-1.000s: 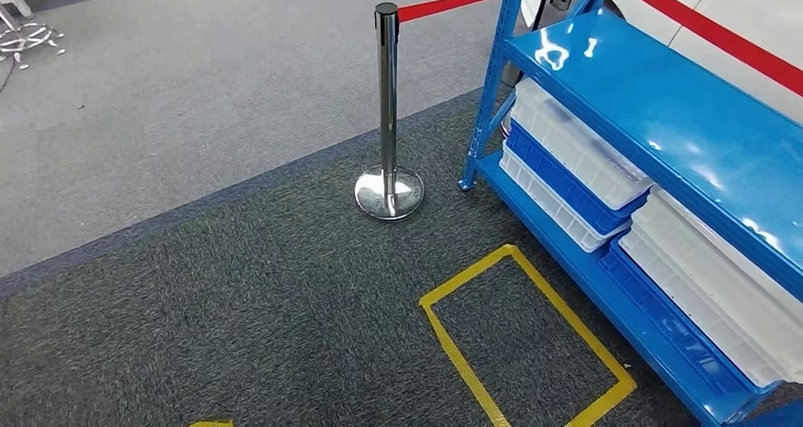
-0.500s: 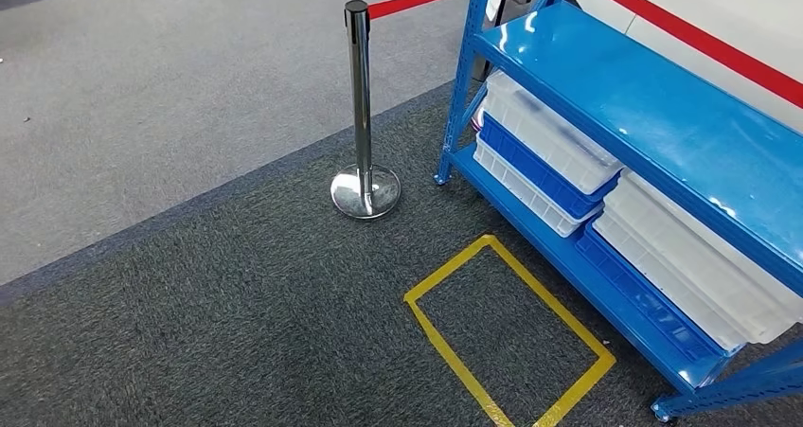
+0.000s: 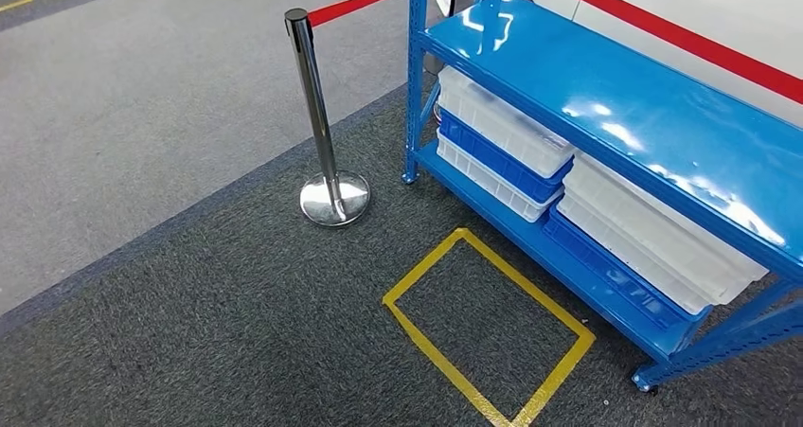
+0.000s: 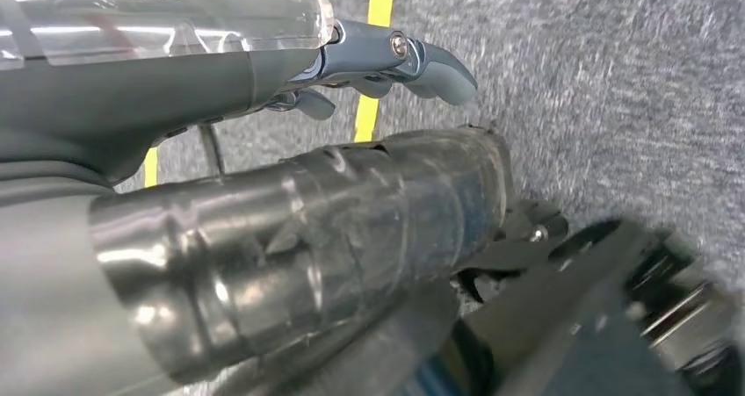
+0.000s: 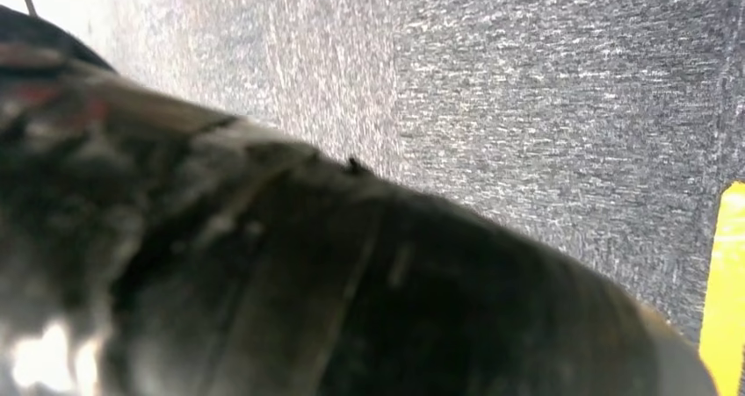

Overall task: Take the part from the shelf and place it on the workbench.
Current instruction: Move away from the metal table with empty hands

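The part itself I can't pick out, and closest in, the left hand [image 4: 386,67] hangs over the carpet with its fingers loose and nothing in them, while the right hand [image 5: 290,291] is just a dark blur, so no idea if it's spread or curled. Next comes a yellow tape rectangle [image 3: 423,266] on the dark carpet, right along the front edge of the blue shelf [image 3: 606,115], whose bottom level carries stacked white and blue bins [image 3: 502,129] end to end. Just off the shelf's left front corner stands a chrome post [image 3: 317,124] with a red belt [image 3: 360,1] running off behind.

No legible text — no labels, numbers.
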### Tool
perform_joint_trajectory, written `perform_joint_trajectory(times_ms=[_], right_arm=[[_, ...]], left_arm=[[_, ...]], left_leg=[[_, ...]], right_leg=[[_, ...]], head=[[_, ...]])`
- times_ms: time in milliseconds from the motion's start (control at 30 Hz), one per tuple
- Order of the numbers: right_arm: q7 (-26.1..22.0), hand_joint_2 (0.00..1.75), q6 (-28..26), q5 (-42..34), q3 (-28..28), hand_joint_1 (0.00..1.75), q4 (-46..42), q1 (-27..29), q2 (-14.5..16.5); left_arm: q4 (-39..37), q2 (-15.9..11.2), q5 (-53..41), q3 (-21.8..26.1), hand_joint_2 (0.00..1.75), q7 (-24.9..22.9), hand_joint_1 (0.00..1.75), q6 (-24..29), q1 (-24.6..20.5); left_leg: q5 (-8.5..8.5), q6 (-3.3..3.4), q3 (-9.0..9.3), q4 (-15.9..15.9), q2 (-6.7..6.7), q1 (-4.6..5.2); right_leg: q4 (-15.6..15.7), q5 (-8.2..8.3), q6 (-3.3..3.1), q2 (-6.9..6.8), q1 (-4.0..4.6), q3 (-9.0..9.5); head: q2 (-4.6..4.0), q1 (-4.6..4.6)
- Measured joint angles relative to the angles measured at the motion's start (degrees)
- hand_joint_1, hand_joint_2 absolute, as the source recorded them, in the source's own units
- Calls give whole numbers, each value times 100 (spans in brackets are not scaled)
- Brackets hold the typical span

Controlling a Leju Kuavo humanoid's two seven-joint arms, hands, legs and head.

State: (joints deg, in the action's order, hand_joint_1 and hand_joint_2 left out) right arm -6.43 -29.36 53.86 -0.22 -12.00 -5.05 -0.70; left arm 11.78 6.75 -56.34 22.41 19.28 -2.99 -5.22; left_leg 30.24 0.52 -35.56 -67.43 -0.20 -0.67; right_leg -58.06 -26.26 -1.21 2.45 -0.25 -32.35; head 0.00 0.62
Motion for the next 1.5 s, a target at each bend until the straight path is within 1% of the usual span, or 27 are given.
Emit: perform_joint_trajectory(times_ms=[33,100,167,233,300,367,400,433,467,500,567,633,733,800,867,900,933,967,1033,1100,1200,1267,1333,1400,1433,1467,1500], right_arm=[[0,0,-1,1,0,0,0,-5,2],[0,0,-1,3,0,0,0,-8,6],[0,0,-2,5,0,0,0,1,3],[0,0,-3,6,0,0,0,9,-3],[-1,0,-3,6,0,0,0,0,-4],[-2,0,-3,6,0,0,0,-7,0],[-1,0,-3,5,0,0,0,1,-1],[0,0,-3,5,0,0,0,10,-1],[0,0,-3,5,0,0,0,18,-2],[-1,0,-3,5,0,0,0,20,-3],[-2,0,-3,6,0,0,0,4,-4],[-2,0,-4,6,0,0,0,-5,-3],[-2,0,-5,5,0,0,0,2,-1],[-2,0,-6,5,0,0,0,-7,3],[-2,0,-5,6,0,0,0,-13,4],[-2,0,-4,6,0,0,0,-9,4],[-2,0,-4,5,0,0,0,-4,5],[-2,0,-4,5,0,0,0,-1,7],[-2,0,-5,5,0,0,0,-2,13],[-2,0,-5,4,0,0,0,-4,18],[-2,0,-6,2,-1,0,0,13,13],[-2,0,-7,0,-4,0,1,18,9],[-2,0,-6,-1,-8,0,2,9,12],[-3,0,-5,-1,-13,0,2,9,13],[-3,0,-6,-1,-19,0,2,17,13],[-3,0,-6,-2,-27,0,3,25,13],[-3,0,-6,-2,-39,0,3,30,13]], left_arm=[[0,-4,1,1,0,0,0,0,-4],[0,-10,1,2,0,0,0,0,-14],[0,-10,1,2,0,0,0,0,-21],[0,-7,2,2,0,1,0,1,-22],[0,-4,1,2,0,2,0,1,-20],[0,-5,1,2,0,2,0,1,-10],[0,-6,1,2,0,2,0,1,-6],[0,-6,1,2,0,2,0,1,-5],[0,-5,2,2,0,3,0,1,-6],[0,-3,3,2,0,3,0,2,-7],[0,-1,4,2,0,4,0,2,-9],[0,-1,4,2,0,4,0,1,-15],[0,-1,4,2,0,5,0,1,-23],[0,-2,4,2,0,8,0,2,-20],[0,-2,4,2,0,8,0,2,-6],[0,-1,4,2,0,7,0,1,3],[0,-1,4,2,0,7,0,1,10],[0,-1,4,2,0,7,0,0,13],[0,-5,4,2,0,7,0,0,12],[0,-12,4,3,0,7,0,0,4],[0,-11,4,4,0,7,0,0,-10],[0,-7,4,4,0,8,0,-1,-9],[0,-5,4,4,0,9,0,-2,-5],[0,-5,4,4,0,9,0,-3,5],[0,-5,4,4,0,9,0,-3,8],[0,-3,4,4,0,9,0,-4,9],[0,-1,4,4,0,9,0,-4,8]], left_leg=[[-172,19,172,402,-69,-2],[-289,55,342,806,-179,4],[-287,101,350,834,-150,11],[-328,182,373,901,-78,-8],[-356,240,391,953,7,-19],[-349,256,388,953,93,-11],[-342,256,389,950,132,-8],[-334,251,393,946,166,-8],[-323,242,403,941,197,-9],[-309,227,418,936,227,-9],[-275,180,443,923,281,11],[-254,121,458,923,330,29],[-181,24,472,871,317,20],[102,-18,282,422,166,4],[457,-34,-85,-343,79,0],[529,-39,-227,-619,72,-2],[483,-39,-278,-693,71,-2],[327,-32,-222,-539,66,-2],[-81,4,105,209,-29,-2],[-270,39,336,754,-145,5],[-303,106,373,867,-112,6],[-347,181,399,936,-40,-22],[-363,230,411,971,40,-27],[-355,241,408,968,124,-21],[-348,239,411,965,162,-20],[-338,232,417,960,195,-22],[-325,220,427,952,226,-24]], right_leg=[[-36,-18,26,48,9,-12],[-84,-40,88,118,13,-49],[-79,-33,152,170,9,-70],[-169,-106,211,91,6,-104],[-650,-403,264,-89,-6,-323],[-1369,-728,313,-180,-29,-681],[-1572,-761,331,-195,-41,-786],[-1579,-690,341,-208,-53,-795],[-1352,-520,343,-229,-60,-685],[-956,-303,332,-282,-61,-485],[-262,-52,272,-420,-27,-146],[-62,-36,205,-456,15,-68],[-10,-2,102,-344,-9,-49],[27,22,26,-284,-33,-25],[22,19,-12,-212,-19,-27],[15,16,-17,-171,-12,-28],[4,11,-19,-125,-7,-28],[-12,5,-15,-76,-6,-27],[-53,-18,7,20,-6,-31],[-95,-37,57,91,1,-56],[-89,-23,155,149,-1,-82],[-235,-138,213,39,2,-145],[-818,-475,271,-130,-13,-418],[-1516,-758,322,-187,-40,-764],[-1646,-751,340,-198,-53,-831],[-1536,-628,349,-214,-64,-778],[-1216,-428,350,-247,-71,-616]], head=[[0,0],[0,3],[0,4],[0,10],[0,16],[0,15],[0,16],[0,15],[0,15],[0,16],[0,15],[0,14],[0,13],[0,8],[0,5],[0,7],[0,7],[0,6],[0,7],[0,8],[0,8],[0,15],[0,26],[0,28],[0,28],[0,28],[0,28]])
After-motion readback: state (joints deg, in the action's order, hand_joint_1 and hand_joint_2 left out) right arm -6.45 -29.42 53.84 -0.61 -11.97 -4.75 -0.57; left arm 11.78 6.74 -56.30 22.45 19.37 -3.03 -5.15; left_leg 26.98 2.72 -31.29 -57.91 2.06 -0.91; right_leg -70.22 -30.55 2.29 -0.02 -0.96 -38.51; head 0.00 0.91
